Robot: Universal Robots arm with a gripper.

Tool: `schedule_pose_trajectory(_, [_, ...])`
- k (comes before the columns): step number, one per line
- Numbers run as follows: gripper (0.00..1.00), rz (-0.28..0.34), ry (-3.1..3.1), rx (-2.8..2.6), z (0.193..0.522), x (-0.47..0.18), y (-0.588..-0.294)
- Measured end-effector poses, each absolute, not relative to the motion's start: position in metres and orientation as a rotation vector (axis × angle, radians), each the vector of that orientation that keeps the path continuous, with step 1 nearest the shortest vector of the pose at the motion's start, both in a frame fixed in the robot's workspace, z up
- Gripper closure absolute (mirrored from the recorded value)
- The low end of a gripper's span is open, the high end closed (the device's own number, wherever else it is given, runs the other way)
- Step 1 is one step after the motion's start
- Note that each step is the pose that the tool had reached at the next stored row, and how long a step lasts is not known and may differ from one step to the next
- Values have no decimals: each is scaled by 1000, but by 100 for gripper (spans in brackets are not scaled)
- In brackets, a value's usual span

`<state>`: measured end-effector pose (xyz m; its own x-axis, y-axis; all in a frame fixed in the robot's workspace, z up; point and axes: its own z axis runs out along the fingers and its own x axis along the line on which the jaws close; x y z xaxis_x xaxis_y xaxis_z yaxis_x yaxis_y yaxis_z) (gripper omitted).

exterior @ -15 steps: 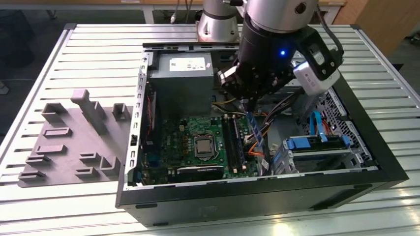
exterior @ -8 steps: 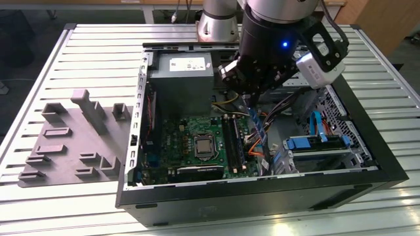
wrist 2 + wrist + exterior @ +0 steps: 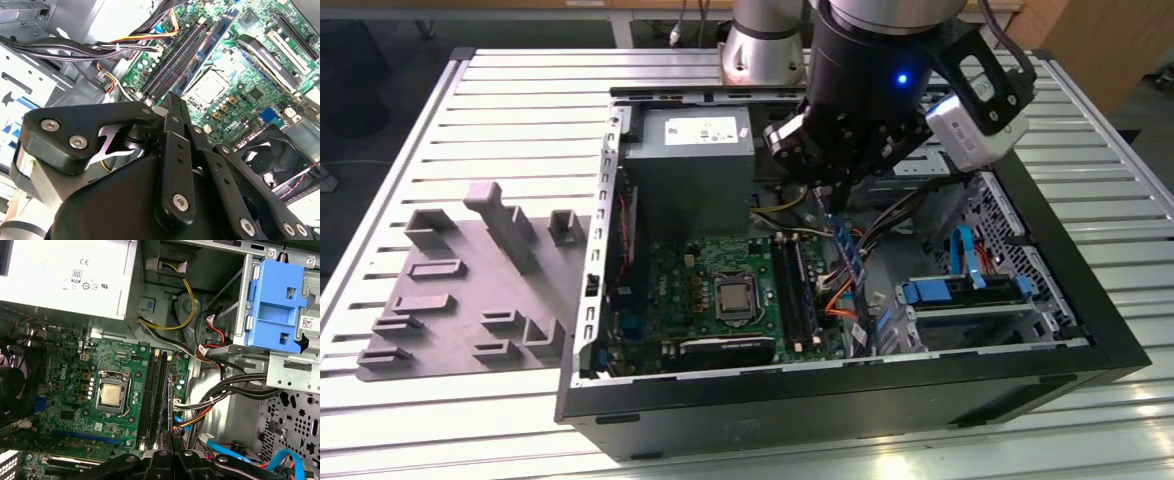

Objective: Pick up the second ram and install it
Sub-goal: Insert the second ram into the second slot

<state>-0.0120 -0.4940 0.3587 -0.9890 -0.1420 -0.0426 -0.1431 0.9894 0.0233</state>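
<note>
My gripper (image 3: 834, 185) hangs inside the open computer case, shut on the second ram (image 3: 843, 240), a thin blue stick. In the first wrist view the ram (image 3: 170, 405) shows edge-on, running out from the closed fingertips (image 3: 172, 452). In the second wrist view its blue face with dark chips (image 3: 215, 37) extends beyond the gripper (image 3: 172, 100). The stick hovers above and parallel to the long black slots (image 3: 150, 400) on the green motherboard (image 3: 707, 270), apart from them.
The grey power-supply box (image 3: 691, 150) sits at the case's far end. Bundled cables (image 3: 220, 390) and blue drive caddies (image 3: 277, 305) lie beside the slots. The processor socket (image 3: 111, 395) and a fan (image 3: 270, 155) are nearby. A grey parts fixture (image 3: 467, 280) lies on the table.
</note>
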Motion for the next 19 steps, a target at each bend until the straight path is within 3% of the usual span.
schedule_pose_trajectory(19, [89, 40, 3081, -221, 365, -13, -494])
